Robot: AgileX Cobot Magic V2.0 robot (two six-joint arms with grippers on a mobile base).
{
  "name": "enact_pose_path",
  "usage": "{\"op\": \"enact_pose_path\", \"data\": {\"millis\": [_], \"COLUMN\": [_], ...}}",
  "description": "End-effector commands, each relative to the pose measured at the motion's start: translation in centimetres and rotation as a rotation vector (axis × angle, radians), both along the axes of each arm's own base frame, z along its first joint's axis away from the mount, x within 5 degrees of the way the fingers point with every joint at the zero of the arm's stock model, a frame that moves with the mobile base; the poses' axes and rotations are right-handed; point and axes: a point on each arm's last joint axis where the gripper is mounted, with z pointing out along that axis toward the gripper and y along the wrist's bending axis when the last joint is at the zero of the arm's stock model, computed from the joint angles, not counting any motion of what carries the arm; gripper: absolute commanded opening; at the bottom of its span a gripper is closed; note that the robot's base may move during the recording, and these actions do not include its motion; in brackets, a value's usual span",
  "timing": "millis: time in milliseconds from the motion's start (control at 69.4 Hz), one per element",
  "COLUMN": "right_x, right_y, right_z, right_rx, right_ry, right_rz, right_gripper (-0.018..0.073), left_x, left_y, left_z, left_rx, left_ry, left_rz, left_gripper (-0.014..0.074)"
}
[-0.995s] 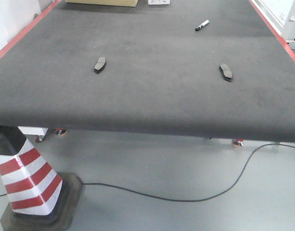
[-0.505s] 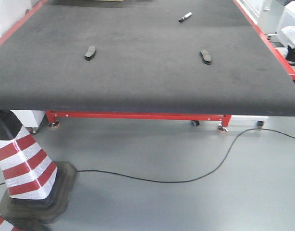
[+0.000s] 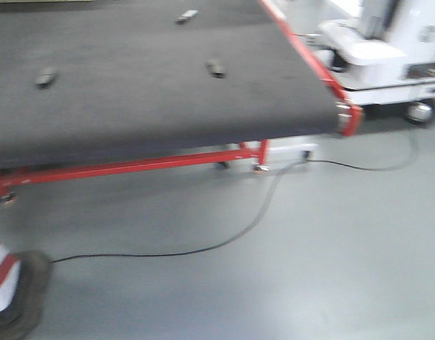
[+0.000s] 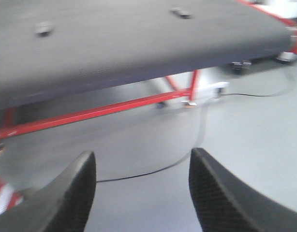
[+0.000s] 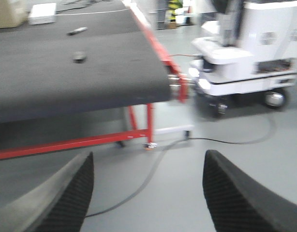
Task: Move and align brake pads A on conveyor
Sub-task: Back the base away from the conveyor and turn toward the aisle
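Left pad (image 3: 45, 75): flat on the belt (image 3: 147, 106), toward its left side, nothing touching it
Right pad (image 3: 215, 68): flat on the belt, well apart from the left pad, nearer the red stripe (image 3: 301, 49)
Pen (image 3: 187, 15): on the belt behind the right pad, apart from it
Belt: dark and matte, on a red frame (image 3: 132, 165), front edge toward the cameras
Left gripper (image 4: 141, 193): fingers (image 4: 66, 198) spread wide, nothing between them, over the floor (image 3: 331, 248) in front of the belt, well short of both pads
Right gripper (image 5: 148, 193): fingers (image 5: 245, 193) spread wide, empty, over the floor near the belt's front right corner
Cable (image 3: 168, 255): black, lying on the grey floor, running past the front of the frame toward the white machine
Cone (image 3: 5, 283): red and white on a dark base, at the lower left of the front view
White machine (image 3: 373, 53): on wheels, just beyond the belt's right side
Sharpness: every view is blurred, so the pads' grooves cannot be made out
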Motion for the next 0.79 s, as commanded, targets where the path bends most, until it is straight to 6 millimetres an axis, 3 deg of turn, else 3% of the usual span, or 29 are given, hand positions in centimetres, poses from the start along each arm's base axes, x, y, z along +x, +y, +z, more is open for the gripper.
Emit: {"op": "enact_pose_path", "data": {"millis": [0,778], "right_x": [0.13,0.13], "right_y": [0.04,0.04], "right_z": [1.52,1.52], "right_rx": [-0.010,-0.010], "right_ry": [-0.091,-0.091], "right_rz": [0.006,0.006], "right_gripper": [0.0473,0.0473], "left_x": [0.25,0.25], "left_y": [-0.01,-0.01], "left_z": [1.46,1.46], "left_rx": [-0.024,-0.024], "left_ry": [-0.088,-0.088], "left_rz": [0.007,0.007], "left_gripper": [0.0396,0.0396]}}
